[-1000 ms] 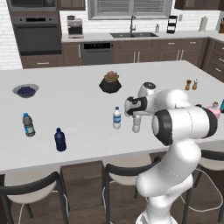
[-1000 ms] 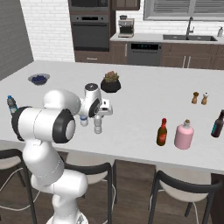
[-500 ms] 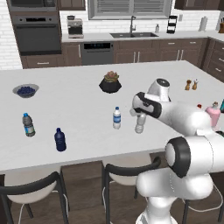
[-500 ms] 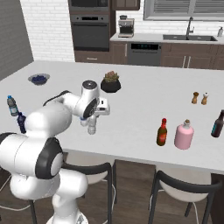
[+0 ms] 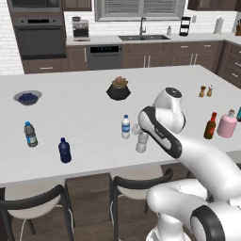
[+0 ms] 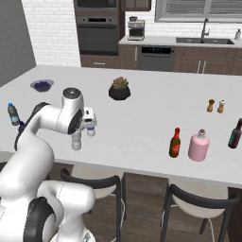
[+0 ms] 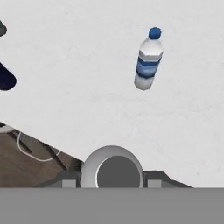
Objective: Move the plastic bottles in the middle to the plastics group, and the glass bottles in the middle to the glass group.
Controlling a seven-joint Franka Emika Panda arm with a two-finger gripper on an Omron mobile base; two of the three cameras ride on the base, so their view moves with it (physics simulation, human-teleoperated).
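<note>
Arm has swung left since a second ago, carrying the plain greyish bottle (image 5: 141, 143) with it. Fingers (image 7: 112, 173) are clamped on it, just above the desk (image 5: 84, 117). Transport step: next I carry it further left, toward the navy bottle (image 5: 64, 150).

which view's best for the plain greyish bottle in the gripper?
Left base view: the plain greyish bottle stands upright below the hand, seen nearly whole. Right base view shows it partly behind the gripper. Hand view gives just its round top end-on.
</note>
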